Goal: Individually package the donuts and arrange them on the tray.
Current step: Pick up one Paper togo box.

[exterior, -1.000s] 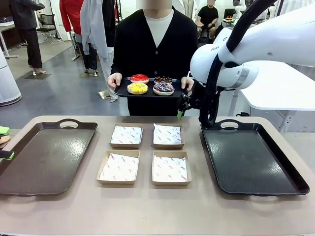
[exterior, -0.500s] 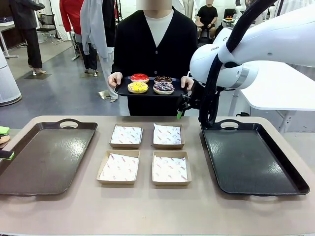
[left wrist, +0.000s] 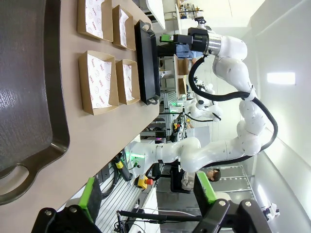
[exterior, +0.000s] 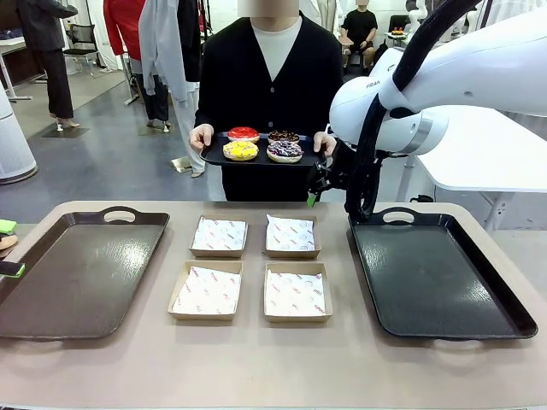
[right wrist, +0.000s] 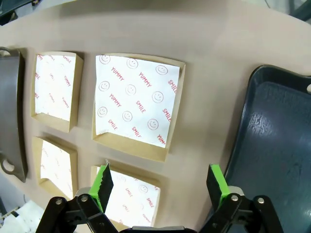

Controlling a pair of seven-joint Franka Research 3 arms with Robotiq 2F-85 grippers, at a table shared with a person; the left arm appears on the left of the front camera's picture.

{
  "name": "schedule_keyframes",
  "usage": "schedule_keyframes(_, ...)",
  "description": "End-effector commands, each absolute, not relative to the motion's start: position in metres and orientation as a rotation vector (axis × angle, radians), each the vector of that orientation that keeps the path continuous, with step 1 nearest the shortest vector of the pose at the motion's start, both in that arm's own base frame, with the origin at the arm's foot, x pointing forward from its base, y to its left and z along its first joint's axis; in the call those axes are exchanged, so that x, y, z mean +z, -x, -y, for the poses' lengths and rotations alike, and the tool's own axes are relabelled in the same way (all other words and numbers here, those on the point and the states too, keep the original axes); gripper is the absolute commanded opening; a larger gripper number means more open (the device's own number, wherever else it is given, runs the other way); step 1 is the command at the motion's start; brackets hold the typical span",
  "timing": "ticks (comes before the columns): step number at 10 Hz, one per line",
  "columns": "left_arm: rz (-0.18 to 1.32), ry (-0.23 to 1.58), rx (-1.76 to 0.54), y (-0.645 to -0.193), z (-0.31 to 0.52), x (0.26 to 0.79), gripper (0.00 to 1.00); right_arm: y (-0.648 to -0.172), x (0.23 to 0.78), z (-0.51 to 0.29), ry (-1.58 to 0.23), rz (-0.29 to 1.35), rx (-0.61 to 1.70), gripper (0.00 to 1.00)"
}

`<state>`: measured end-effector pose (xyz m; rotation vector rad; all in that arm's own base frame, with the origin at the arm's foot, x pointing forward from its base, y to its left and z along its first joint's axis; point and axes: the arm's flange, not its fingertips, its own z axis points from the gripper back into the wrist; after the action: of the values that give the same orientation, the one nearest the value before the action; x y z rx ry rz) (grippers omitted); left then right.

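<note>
At 9 o'clock the left gripper [left wrist: 146, 191] hangs by the brown tray [exterior: 51, 290], jaws spread wide and empty. In the table's middle lie four paper-lined boxes [exterior: 206, 290], two by two. At 12 o'clock, beyond the far edge, a person holds a small black tray [exterior: 261, 161] in both hands. On it sit the donuts [exterior: 240, 150]: red and chocolate behind, yellow and drizzled purple in front. Near 1 o'clock the right gripper [right wrist: 160, 183] hangs in the air, pointed at the boxes, jaws wide apart and holding nothing. A large black tray [exterior: 444, 282] lies at 3 o'clock.
</note>
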<state>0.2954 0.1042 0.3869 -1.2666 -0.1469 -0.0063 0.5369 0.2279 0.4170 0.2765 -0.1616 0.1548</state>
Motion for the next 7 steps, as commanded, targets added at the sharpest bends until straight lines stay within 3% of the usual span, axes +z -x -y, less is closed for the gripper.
schedule_keyframes(1, 0.147, 1.274, -0.013, -0.294, -0.104, 0.389, 1.00, -0.537, 0.418, -0.228, -0.276, 0.160, 0.155, 1.00)
schedule_keyframes(7, 0.147, 1.274, -0.013, -0.294, -0.104, 0.389, 1.00, -0.578, 0.398, -0.263, -0.117, 0.105, 0.012, 1.00)
